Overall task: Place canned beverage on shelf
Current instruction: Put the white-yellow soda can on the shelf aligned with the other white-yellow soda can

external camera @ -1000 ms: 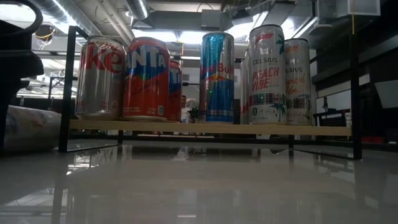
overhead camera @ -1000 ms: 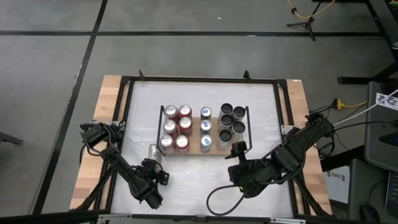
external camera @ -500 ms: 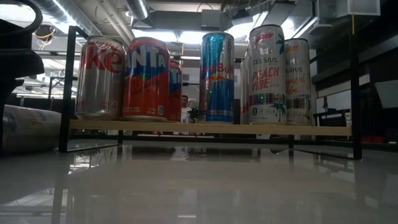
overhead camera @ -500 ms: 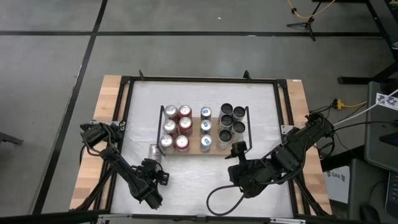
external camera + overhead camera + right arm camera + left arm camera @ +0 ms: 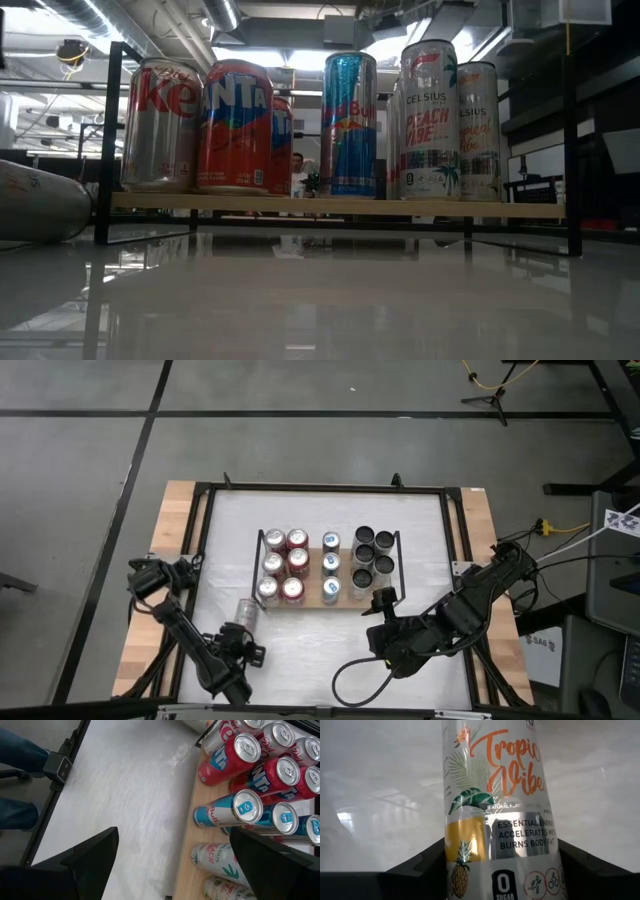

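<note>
A slim white "Tropic Vibe" can [image 5: 245, 610] lies tilted on the white table, near and left of the shelf [image 5: 345, 588]. The can [image 5: 495, 795] fills the left wrist view, and my left gripper [image 5: 234, 632] is shut on it. The low view shows only its body [image 5: 35, 200]. The shelf is a small wooden board [image 5: 330, 207] with black end rails, carrying several upright cans. My right gripper [image 5: 381, 600] hangs open above the shelf's near right corner, with nothing between its fingers [image 5: 90, 855]. My left gripper pinches the can's body between its two fingers [image 5: 420, 870], one on each side [image 5: 451, 865], at the half nearer the gripper. The fingers slant down from the table's near left and lie along the can. The can is tilted, its held end higher. Whether its far end touches the table I cannot tell.
On the shelf stand Diet Coke [image 5: 160, 125] and Fanta [image 5: 235, 125] cans at the left, Red Bull [image 5: 350, 125] in the middle and Celsius cans [image 5: 430, 120] at the right. A black frame [image 5: 200, 540] borders the white tabletop. Bare table lies near the shelf.
My left gripper has drawn back toward the table's near left corner and risen a little, taking the can along. The can has shifted that way, away from the shelf, and has tipped, its held end now higher. In the low view the gripper has left the picture.
</note>
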Robot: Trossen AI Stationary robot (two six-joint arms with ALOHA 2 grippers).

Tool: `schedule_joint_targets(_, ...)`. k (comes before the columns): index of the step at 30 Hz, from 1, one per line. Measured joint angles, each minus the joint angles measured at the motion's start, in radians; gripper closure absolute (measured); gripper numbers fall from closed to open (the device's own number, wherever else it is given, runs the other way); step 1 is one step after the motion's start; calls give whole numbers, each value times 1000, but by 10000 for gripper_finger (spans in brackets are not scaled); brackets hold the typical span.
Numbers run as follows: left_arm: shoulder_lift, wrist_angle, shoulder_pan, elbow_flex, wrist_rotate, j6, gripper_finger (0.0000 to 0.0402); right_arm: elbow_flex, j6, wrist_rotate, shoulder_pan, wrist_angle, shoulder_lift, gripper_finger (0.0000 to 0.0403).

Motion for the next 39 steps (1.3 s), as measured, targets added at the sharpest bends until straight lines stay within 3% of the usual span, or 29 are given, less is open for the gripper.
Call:
schedule_joint_targets(7, 0, 32, -32, 14, 13, -1, 150, 0, 0, 0, 0, 14, 0, 24)
schedule_joint_targets(18, 0, 257, -82, 14, -20, 65, 151, 0, 3, 0, 0, 95, 0, 24)
schedule_joint_targets(29, 0, 312, -60, 15, -21, 355, 151, -9, 5, -26, 0, 237, 1, 24)
schedule_joint_targets(39, 0, 310, -23, 15, -20, 541, 136, -10, 6, -26, 0, 242, 1, 24)
